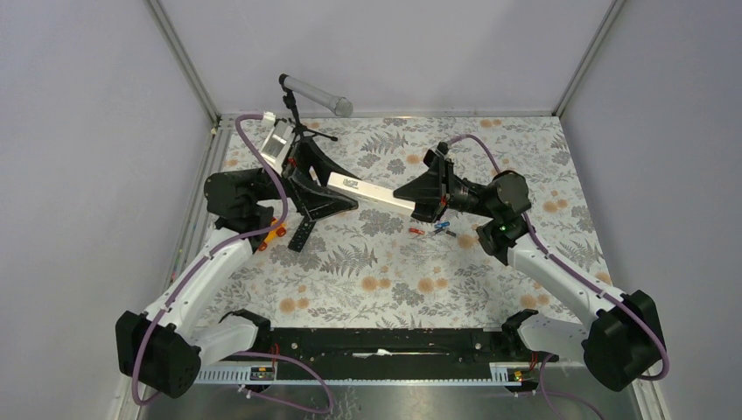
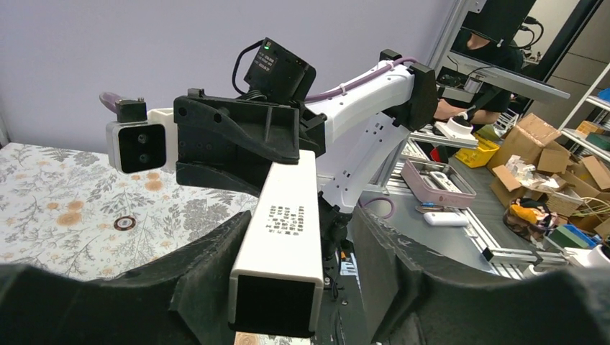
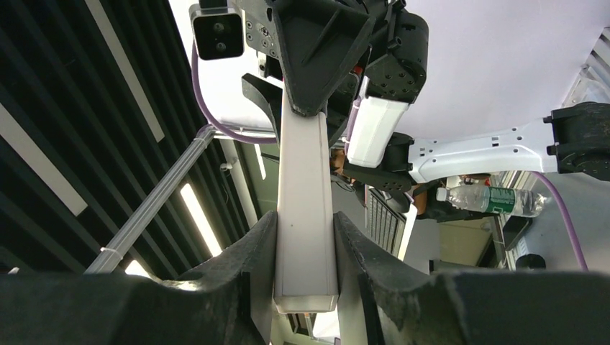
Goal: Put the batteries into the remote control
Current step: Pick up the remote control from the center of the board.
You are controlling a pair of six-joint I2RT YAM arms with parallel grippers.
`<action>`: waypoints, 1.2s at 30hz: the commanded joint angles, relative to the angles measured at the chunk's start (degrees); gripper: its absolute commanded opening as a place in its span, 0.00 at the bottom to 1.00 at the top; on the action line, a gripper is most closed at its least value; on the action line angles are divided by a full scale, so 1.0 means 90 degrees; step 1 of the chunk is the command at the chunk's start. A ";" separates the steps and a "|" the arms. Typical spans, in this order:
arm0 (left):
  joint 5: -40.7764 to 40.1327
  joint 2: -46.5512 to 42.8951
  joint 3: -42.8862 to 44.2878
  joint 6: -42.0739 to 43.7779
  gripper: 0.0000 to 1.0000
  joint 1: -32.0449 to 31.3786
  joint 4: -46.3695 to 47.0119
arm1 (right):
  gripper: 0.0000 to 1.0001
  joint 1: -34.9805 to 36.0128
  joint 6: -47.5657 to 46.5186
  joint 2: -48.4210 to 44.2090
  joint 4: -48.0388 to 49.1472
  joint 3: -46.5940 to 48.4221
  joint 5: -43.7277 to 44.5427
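- Right pincer (image 3: 303, 224) clamps remote (image 1: 376, 193) aloft — left pincer (image 2: 298, 219) straddles its left end, grip unclear.
- Batteries (image 1: 433, 231) lie loose on counter (image 1: 394, 271) — loading seemingly unstarted.

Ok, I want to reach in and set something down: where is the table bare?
Bare: the table nearside of the batteries, and its far right corner. Crowded: the middle, where the remote spans from left hand to right hand; the orange car and a black strip lie near its left end.
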 commanded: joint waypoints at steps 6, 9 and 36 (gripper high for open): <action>-0.0109 -0.0077 -0.0317 -0.0578 0.57 -0.0038 0.1440 | 0.00 -0.0010 0.0666 0.0069 0.1262 -0.0146 0.0188; -0.0113 -0.0007 -0.0310 -0.0757 0.47 -0.0038 0.1661 | 0.00 -0.0010 0.0677 0.0065 0.1278 -0.0151 0.0189; -0.0448 -0.0259 -0.0154 0.0446 0.00 -0.0019 -0.0160 | 0.78 0.0076 -0.1646 0.0159 0.0804 0.0118 0.0661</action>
